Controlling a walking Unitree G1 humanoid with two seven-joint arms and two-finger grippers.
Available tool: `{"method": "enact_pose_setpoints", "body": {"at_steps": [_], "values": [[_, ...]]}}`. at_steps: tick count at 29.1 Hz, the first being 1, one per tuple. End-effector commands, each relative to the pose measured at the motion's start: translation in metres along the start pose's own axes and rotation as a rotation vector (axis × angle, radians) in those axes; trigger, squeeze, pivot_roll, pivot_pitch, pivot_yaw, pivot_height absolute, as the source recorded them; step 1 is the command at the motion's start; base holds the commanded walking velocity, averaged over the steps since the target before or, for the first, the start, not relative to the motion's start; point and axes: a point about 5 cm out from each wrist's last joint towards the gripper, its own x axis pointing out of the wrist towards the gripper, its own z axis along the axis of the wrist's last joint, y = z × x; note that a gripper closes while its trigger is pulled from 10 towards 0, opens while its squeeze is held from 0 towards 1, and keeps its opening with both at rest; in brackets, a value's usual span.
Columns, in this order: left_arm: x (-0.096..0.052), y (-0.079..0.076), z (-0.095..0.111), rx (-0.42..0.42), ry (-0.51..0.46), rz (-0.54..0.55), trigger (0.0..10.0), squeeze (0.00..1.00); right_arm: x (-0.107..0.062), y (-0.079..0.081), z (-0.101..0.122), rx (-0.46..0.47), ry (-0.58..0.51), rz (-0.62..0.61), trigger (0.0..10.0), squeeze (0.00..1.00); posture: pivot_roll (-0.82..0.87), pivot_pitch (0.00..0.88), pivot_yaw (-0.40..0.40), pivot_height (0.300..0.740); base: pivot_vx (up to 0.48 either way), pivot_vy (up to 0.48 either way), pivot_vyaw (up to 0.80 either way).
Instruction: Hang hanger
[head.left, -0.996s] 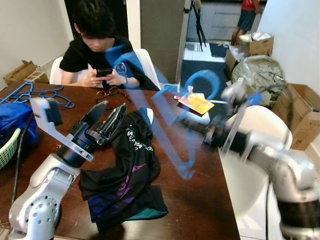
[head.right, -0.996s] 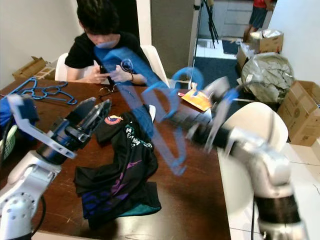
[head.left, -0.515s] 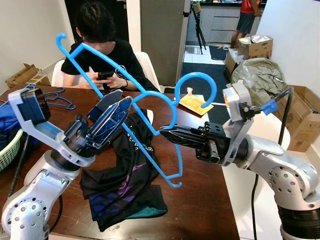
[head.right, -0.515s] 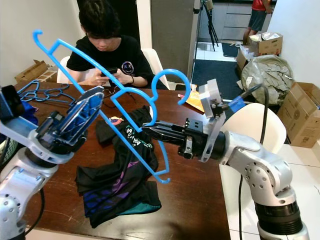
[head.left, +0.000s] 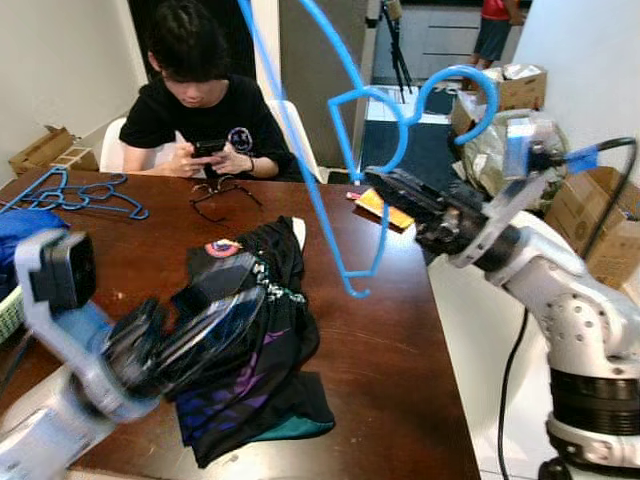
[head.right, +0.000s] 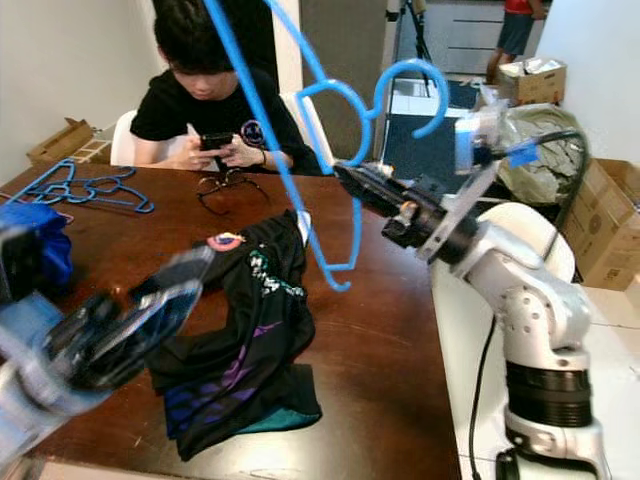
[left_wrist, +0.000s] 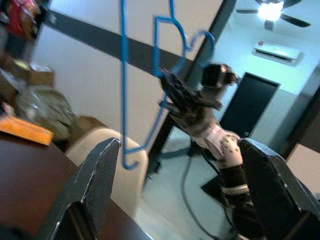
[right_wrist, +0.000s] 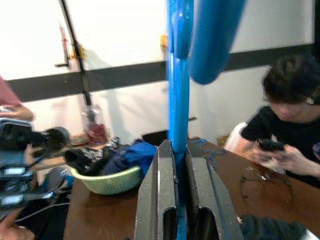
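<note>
One blue hanger (head.left: 330, 150) was clamped in the right gripper (head.left: 385, 185) at upper centre, not yet hung, while the left gripper (head.left: 215, 320) gaped empty over the counter (head.left: 400, 370)

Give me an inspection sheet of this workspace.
Surface: dark wooden table.
Job's things: blue hanger lifted above the table; black garment lying crumpled on it.
Clutter: spare blue hangers, glasses, orange card, green basket.
Grippers: right gripper shut on the hanger; left gripper open, over the garment.
Cables: black cable beside the right arm.
Surroundings: seated person with a phone, cardboard boxes, white chair.
</note>
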Motion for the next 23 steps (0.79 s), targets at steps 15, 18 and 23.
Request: {"method": "enact_pose_setpoints", "body": {"at_steps": [15, 18, 23], "values": [[0.002, -0.004, 0.039, 0.118, 0.024, -0.136, 10.0, 0.00, -0.005, 0.050, -0.015, -0.001, 0.178, 0.374, 10.0, 0.00, 0.08, 0.000, 0.003, 0.735, 0.000, 0.000, 0.00], [0.007, -0.007, 0.038, 0.109, 0.039, -0.185, 10.0, 0.00, -0.002, 0.055, -0.019, -0.002, 0.206, 0.397, 10.0, 0.00, 0.08, 0.000, 0.006, 0.735, 0.000, 0.000, 0.00], [0.009, -0.008, 0.038, 0.105, 0.046, -0.204, 10.0, 0.00, -0.002, 0.057, -0.021, -0.003, 0.218, 0.408, 10.0, 0.00, 0.08, 0.000, 0.007, 0.735, 0.000, 0.000, 0.00]]}}
